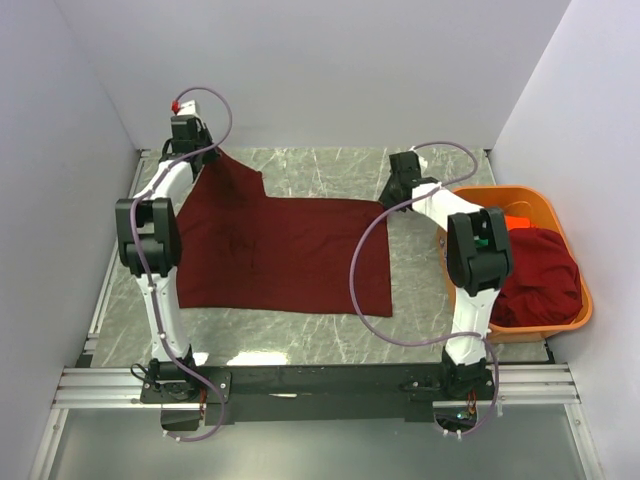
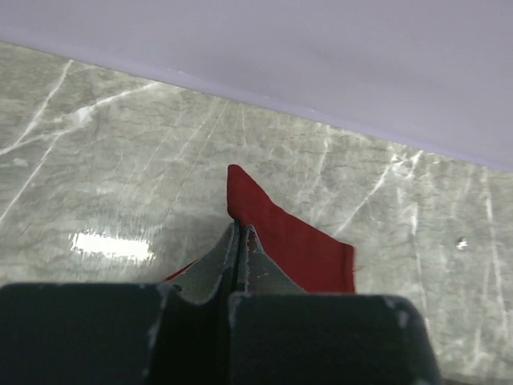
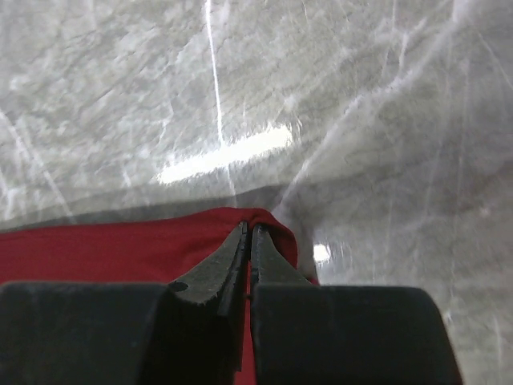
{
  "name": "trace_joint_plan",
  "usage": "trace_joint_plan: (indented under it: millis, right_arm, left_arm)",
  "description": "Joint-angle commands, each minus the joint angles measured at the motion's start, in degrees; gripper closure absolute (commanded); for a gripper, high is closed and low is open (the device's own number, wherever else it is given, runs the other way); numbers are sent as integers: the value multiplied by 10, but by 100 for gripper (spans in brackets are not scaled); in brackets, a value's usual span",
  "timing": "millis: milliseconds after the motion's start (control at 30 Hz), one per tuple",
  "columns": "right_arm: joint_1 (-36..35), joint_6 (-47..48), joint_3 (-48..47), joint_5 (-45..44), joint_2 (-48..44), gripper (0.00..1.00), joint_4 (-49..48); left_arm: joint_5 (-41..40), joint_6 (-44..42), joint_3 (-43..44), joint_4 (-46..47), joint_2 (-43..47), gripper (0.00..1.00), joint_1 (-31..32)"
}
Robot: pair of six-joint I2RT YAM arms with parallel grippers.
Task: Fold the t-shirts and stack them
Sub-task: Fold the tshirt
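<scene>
**Maroon shirt flat, both far corners pinched**

We note one maroon t-shirt spread wide on the marbled surface, left of centre and between the two arms. Its near edge lies flat and straight. One sleeve shows from above, at the far left; the rest reads as a broad sheet.

The far-left corner is drawn up into a peak toward the back wall. There the left tool has its fingers pressed together on the cloth. In the left wrist view a red tip of fabric sticks out just past the closed left tool.

At the far-right corner the right tool is low against the surface. The right wrist view shows the right tool closed, with a small rolled fold of the red hem bunched around the fingertips. We read this as a pinch on that corner.

To the right, at the surface's edge, stands an orange basket. A second maroon shirt is heaped in it, crumpled. A scrap of orange-red cloth shows at its far side, partly hidden by the right arm.
</scene>
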State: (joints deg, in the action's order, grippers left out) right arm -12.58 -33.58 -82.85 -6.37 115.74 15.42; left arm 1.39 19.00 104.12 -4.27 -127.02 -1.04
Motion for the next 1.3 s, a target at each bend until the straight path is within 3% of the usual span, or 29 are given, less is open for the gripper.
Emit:
trace_joint_plan:
  millis: [0, 667, 1267]
  right_arm:
    - [3, -7, 23, -7, -60, 100, -35]
    - [-11, -20, 161, -4, -188, 100, -56]
    - [-24, 37, 128, -25, -174, 100, -65]
  left_arm:
    - [-13, 18, -24, 27, 68, 100, 0]
    - [-111, 93, -239, 8, 293, 100, 0]
    - [-140, 124, -286, -38, 372, 100, -9]
